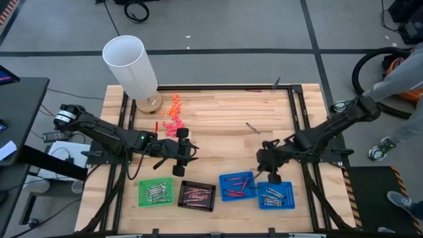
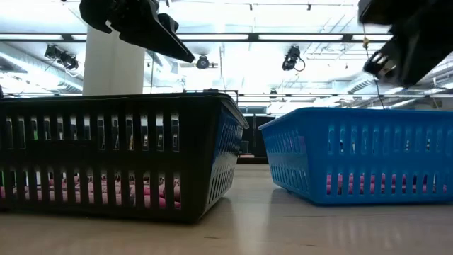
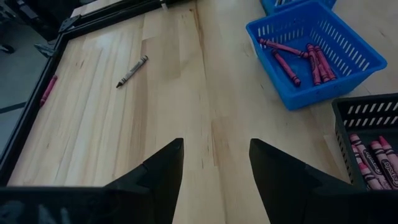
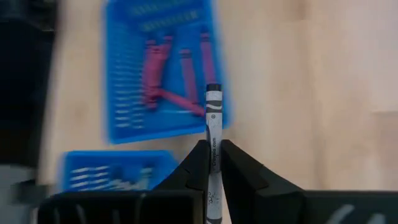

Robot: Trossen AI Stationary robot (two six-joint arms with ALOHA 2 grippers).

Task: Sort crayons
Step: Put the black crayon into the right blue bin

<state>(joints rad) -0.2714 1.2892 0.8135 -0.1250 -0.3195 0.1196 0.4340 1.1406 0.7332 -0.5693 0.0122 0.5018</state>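
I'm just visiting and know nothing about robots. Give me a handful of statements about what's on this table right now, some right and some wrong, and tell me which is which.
1. The right gripper is shut on a grey crayon. True.
2. The left gripper holds a crayon as well. False: its fingers stand open over bare wood with nothing between them.
3. Four trays sit in a row at the near edge: a green tray, a black tray and two blue ones. True.
4. The blue tray seen from the left wrist is empty. False: several maroon crayons lie in it.
5. Two loose crayons lie on the wooden table. True.
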